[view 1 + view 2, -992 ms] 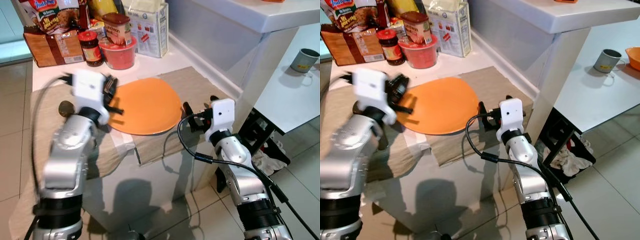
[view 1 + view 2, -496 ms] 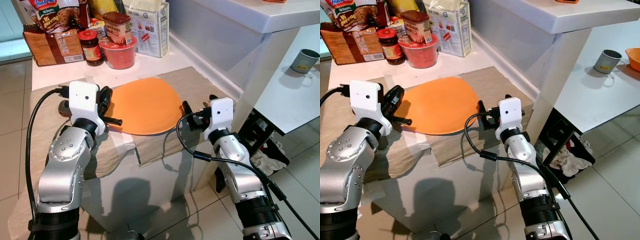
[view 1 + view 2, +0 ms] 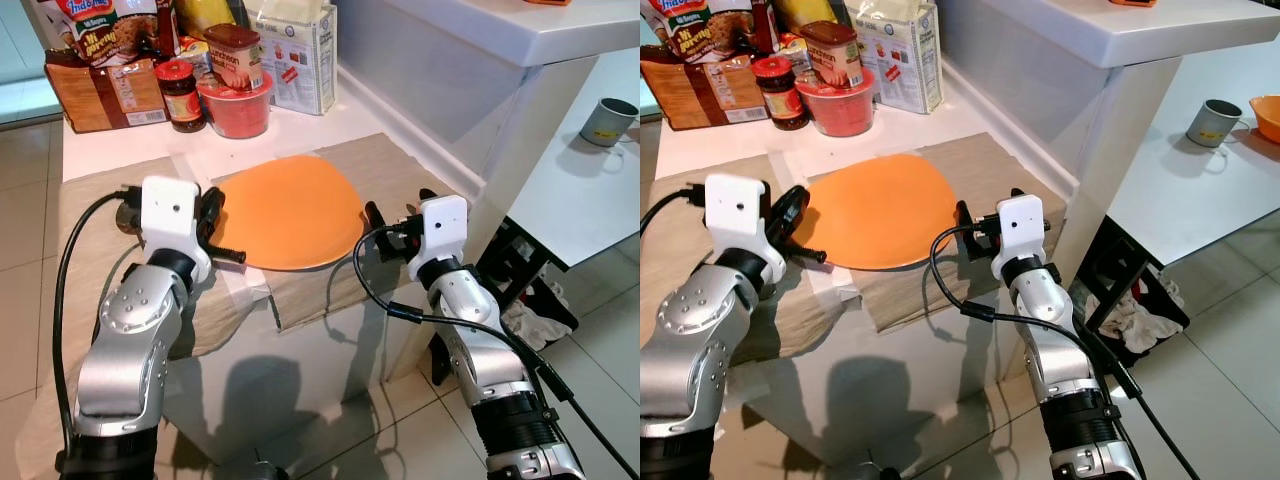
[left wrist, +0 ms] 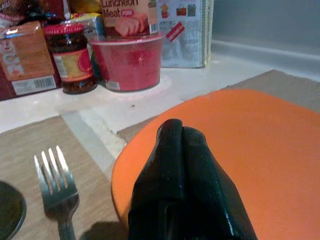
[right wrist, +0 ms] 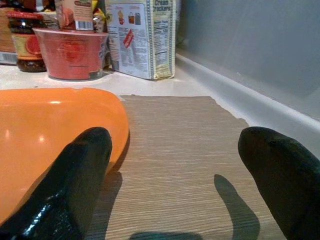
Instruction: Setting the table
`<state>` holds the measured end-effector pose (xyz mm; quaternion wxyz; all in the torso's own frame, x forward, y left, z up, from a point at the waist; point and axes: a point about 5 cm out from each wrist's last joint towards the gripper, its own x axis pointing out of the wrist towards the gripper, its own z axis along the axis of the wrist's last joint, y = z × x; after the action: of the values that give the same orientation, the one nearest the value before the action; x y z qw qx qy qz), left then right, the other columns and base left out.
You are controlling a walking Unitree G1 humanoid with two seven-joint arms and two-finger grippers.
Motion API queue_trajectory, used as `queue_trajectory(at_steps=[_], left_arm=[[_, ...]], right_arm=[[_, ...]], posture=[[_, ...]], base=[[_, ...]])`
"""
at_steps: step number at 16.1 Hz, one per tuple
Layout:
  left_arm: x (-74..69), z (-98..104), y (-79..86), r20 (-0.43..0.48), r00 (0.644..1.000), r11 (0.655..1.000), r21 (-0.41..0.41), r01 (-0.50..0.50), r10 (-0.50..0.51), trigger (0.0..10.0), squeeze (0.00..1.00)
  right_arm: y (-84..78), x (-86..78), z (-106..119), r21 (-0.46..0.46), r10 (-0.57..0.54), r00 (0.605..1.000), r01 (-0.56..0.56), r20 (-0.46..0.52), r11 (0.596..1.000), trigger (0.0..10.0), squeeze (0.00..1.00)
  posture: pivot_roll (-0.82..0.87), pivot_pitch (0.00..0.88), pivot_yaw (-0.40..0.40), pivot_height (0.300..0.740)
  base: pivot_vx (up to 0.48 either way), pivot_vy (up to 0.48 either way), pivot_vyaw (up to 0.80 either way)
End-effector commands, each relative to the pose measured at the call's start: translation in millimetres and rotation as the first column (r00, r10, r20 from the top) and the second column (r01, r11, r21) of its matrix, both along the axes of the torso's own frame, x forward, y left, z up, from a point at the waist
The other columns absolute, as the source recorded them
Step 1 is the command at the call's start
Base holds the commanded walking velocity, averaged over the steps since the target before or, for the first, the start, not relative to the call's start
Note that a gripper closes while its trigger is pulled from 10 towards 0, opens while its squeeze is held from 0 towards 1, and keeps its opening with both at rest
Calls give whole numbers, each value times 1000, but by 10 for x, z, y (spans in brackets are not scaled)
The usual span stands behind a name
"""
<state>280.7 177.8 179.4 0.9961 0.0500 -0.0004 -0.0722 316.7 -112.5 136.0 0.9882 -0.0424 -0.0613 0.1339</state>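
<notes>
Left gripper (image 4: 182, 145) — black fingers pressed together with no gap, holding nothing, poised over the left rim of the orange plate (image 3: 292, 210). Right gripper (image 5: 175, 165) — fingers spread wide, empty, low over the beige placemat (image 5: 175, 150) just beside the plate's right rim, near the counter's right edge.

Orange plate — flat on the placemat, about the middle of the white counter (image 3: 330, 120), toward its front edge.

Fork (image 4: 57, 182) — on the mat beside the plate's left side, tines pointing to the back of the counter.

Back edge of counter — red bowl (image 3: 237, 108) with a luncheon-meat tin (image 3: 234, 58) on top, red-lidded jar (image 3: 183, 96), cracker box (image 3: 300, 55), brown packet (image 3: 105, 92).
</notes>
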Motion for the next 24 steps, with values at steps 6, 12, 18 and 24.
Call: queue_trajectory(at_steps=[6, 12, 18, 24], left_arm=[[-56, -44, 17, -7, 1000, 1000, 19, -3, 3, 10000, 0], [-88, -89, -146, -23, 998, 998, 8, 63, -63, 10000, 0], [-7, -318, -247, -136, 985, 993, 32, 113, -107, 10000, 0], [131, -320, -153, -152, 983, 989, 84, 120, -106, 10000, 0]], right_arm=[[-14, 44, 44, 20, 17, 1000, -17, -5, 1000, 10000, 0], [-4, 58, 35, 12, 27, 1000, -27, -10, 1000, 10000, 0], [-13, 61, 85, 30, 25, 1000, -25, -3, 999, 10000, 0], [-46, 38, 118, 74, 32, 999, -29, -31, 997, 10000, 0]], posture=[[76, 0, -10, 740], [77, 0, -17, 740], [63, 0, -8, 740], [46, 0, -2, 740]], base=[[0, 0, 0], [0, 0, 0], [0, 0, 0], [0, 0, 0]])
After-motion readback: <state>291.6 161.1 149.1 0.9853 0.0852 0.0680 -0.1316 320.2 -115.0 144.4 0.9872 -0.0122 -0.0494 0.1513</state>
